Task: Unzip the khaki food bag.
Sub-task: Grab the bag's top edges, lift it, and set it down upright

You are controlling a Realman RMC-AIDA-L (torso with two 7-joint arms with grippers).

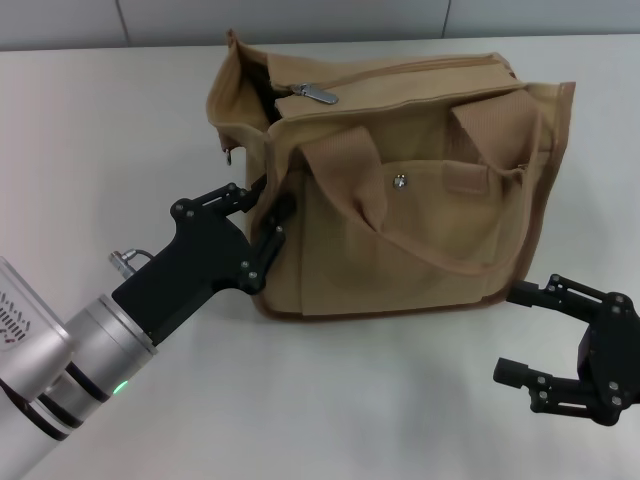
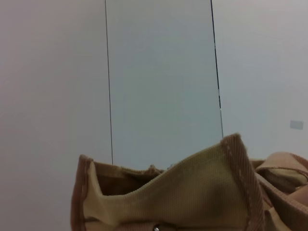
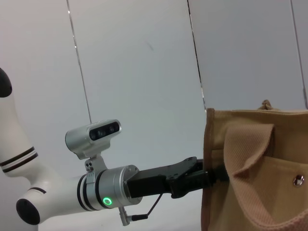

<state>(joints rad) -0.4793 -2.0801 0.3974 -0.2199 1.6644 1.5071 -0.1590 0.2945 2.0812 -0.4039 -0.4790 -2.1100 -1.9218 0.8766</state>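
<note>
**Bag on the table, left gripper at its end panel**

The khaki food bag [image 1: 400, 200] stands upright on a pale table [image 1: 100, 130], its long axis running left to right across the head view and its pocketed front turned toward the robot. A silver snap [image 1: 400, 181] marks the front pocket, and two wide handles [image 1: 350, 190] droop over that face. The zipper runs along the top; its silver pull [image 1: 317, 94] lies near the bag's left end, where the corner gapes slightly. The left gripper [image 1: 268, 212] meets the bag's left end panel, its jaws closing on the brown-trimmed edge of the fabric. The right gripper [image 1: 520, 335] hovers beside the bag's lower right corner, its jaws spread and holding nothing. Behind the table rises a grey-white panelled wall [image 3: 144, 72] with thin vertical seams.
</note>
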